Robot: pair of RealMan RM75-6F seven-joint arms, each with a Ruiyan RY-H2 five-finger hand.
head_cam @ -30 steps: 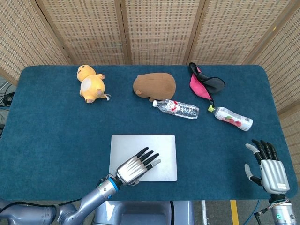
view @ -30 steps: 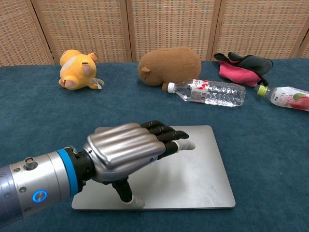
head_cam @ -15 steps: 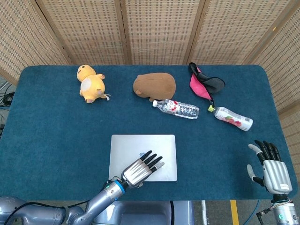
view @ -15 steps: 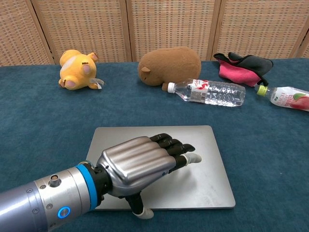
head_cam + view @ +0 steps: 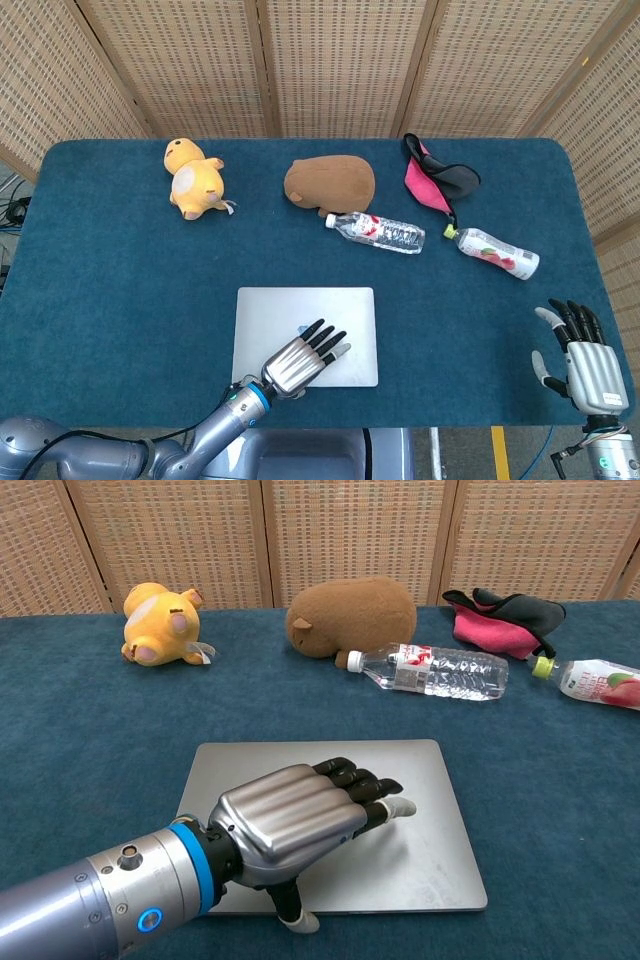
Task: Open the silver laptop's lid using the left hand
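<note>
The silver laptop (image 5: 300, 318) (image 5: 410, 785) lies shut and flat on the blue table near its front edge. My left hand (image 5: 302, 358) (image 5: 300, 822) is stretched over the lid's front part, fingers straight and pointing toward the far right; its thumb (image 5: 293, 912) hangs down at the laptop's front edge. It holds nothing. My right hand (image 5: 580, 356) stands off the table's front right corner, fingers spread and upright, empty; the chest view does not show it.
Along the far side lie a yellow plush (image 5: 193, 178), a brown plush (image 5: 330, 184), a clear water bottle (image 5: 376, 231), a pink and black cloth (image 5: 436, 178) and a second bottle with a red label (image 5: 498, 253).
My left hand drew back toward the laptop's front edge and slightly right, its thumb now at the front rim. My right hand sank lower and to the right. The lid stays flat.
</note>
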